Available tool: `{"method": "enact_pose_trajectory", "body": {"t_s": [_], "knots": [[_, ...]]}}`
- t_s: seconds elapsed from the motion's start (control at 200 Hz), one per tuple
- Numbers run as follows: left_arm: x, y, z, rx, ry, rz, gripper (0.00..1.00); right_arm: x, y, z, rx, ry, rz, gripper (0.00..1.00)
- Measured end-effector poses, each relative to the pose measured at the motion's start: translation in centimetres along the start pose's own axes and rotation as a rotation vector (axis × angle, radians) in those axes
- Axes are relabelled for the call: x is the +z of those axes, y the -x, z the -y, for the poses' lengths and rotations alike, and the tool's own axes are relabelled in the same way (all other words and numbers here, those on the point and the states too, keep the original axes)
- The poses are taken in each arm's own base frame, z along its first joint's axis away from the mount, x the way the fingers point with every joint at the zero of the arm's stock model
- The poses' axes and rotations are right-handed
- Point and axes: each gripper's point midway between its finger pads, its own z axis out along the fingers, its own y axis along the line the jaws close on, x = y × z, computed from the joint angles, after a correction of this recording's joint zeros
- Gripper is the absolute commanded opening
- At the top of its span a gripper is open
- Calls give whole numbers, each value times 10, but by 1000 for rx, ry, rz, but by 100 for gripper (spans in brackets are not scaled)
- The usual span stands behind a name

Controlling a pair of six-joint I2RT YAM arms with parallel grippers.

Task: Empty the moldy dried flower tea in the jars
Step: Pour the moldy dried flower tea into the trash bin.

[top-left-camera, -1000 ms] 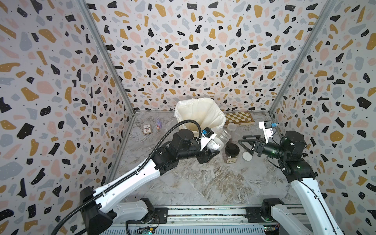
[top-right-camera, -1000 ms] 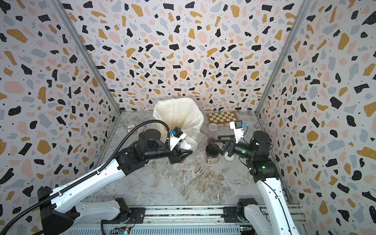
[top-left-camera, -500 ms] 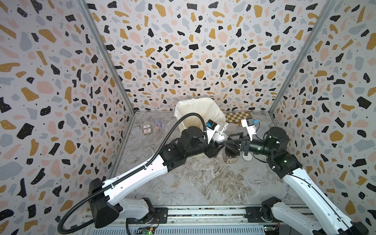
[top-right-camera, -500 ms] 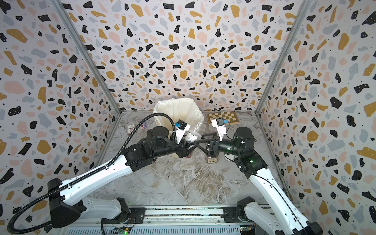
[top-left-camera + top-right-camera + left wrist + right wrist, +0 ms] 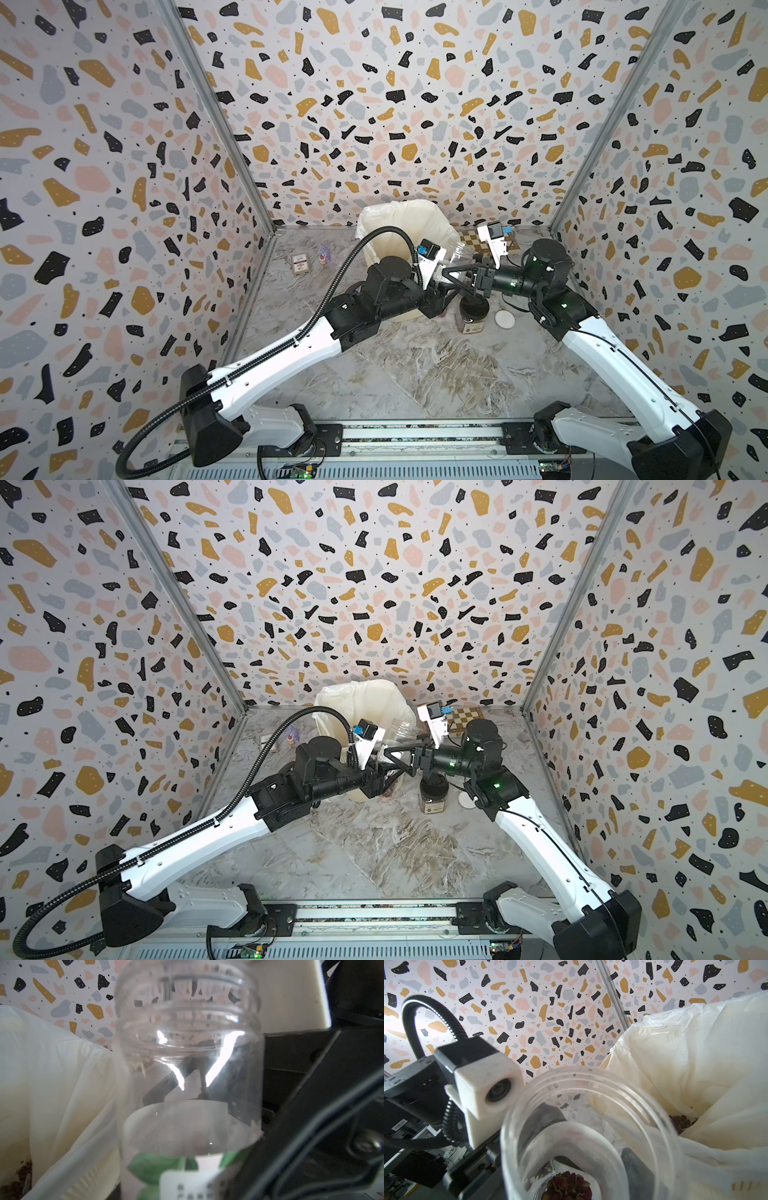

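Observation:
A clear labelled jar (image 5: 455, 255) (image 5: 405, 729) without a lid hangs tilted beside the cream bin (image 5: 399, 224) (image 5: 357, 700). My left gripper (image 5: 441, 286) (image 5: 380, 771) is shut on its labelled lower end. My right gripper (image 5: 449, 273) (image 5: 388, 754) comes in from the right, its fingers closed on the same jar. In the right wrist view the jar (image 5: 591, 1126) faces the camera mouth first, with moldy dried flower tea (image 5: 569, 1186) at its bottom. More tea (image 5: 681, 1123) lies in the bin's bag. The left wrist view shows the jar (image 5: 187, 1064) in the middle, with black gripper fingers to its right.
A second jar (image 5: 473, 309) (image 5: 433, 793) with a black lid stands on the table under my right wrist. A white lid (image 5: 504, 318) lies to its right. A chessboard (image 5: 469, 239) lies at the back, and a small box (image 5: 300, 264) and a figurine (image 5: 324, 255) at the back left.
My right arm swung left from beside the white lid to the held jar, and its jaws narrowed round it. My left arm carried the jar up and to the right.

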Motion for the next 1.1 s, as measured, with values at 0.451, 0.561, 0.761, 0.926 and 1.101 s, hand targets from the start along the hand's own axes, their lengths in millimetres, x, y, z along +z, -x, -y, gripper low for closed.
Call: {"method": "enact_pose_trajectory", "body": {"t_s": [0.451, 0.561, 0.761, 0.926, 1.101], "knots": [[-5, 6, 0, 41, -8, 21, 96, 2, 13, 11, -5, -20, 1, 58], [-19, 14, -6, 36, -10, 48, 98, -5, 21, 23, 0, -55, 18, 57], [-55, 45, -43, -49, 33, 131, 99, -16, 39, 44, -38, -137, 23, 57], [-66, 71, -63, -136, 24, 110, 91, -20, 58, 43, -193, -205, 1, 56], [-62, 101, -71, -257, -64, 59, 81, -27, 52, 45, -401, -283, -64, 57]]}}
